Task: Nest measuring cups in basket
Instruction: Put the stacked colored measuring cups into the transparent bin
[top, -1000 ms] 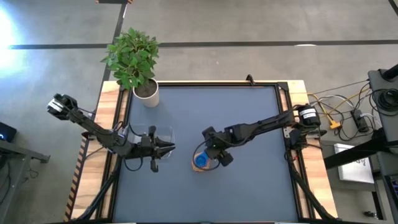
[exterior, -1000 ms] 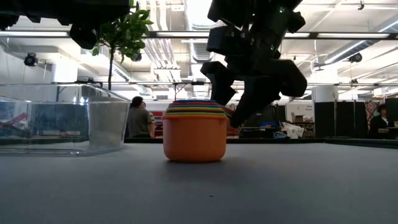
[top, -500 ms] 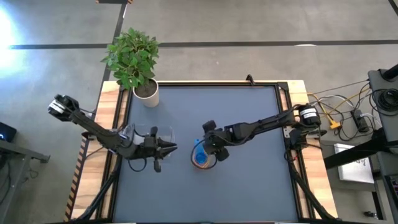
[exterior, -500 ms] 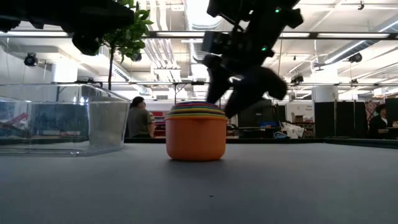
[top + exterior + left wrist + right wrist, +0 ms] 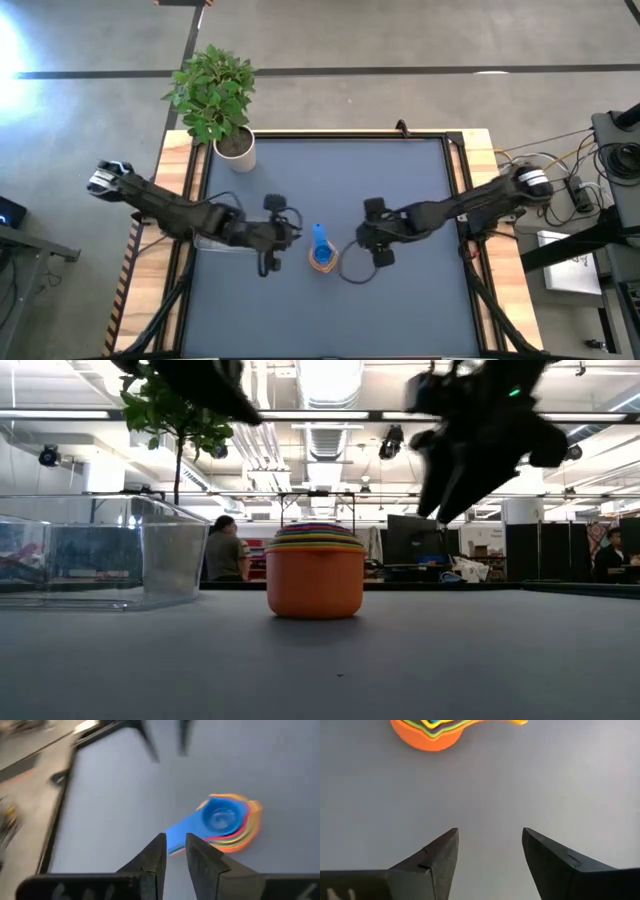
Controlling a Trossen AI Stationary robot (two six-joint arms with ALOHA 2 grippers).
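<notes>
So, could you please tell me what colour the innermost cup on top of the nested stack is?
Blue; the innermost cup shows best in the left wrist view.

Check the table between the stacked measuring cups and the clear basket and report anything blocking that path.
Nothing visible rests on the mat between the nested measuring cups and the basket. In the low view that stretch is bare. The left gripper hangs above it, between basket and cups, jaws nearly closed. The right gripper, open, sits on the cups' far side.
</notes>
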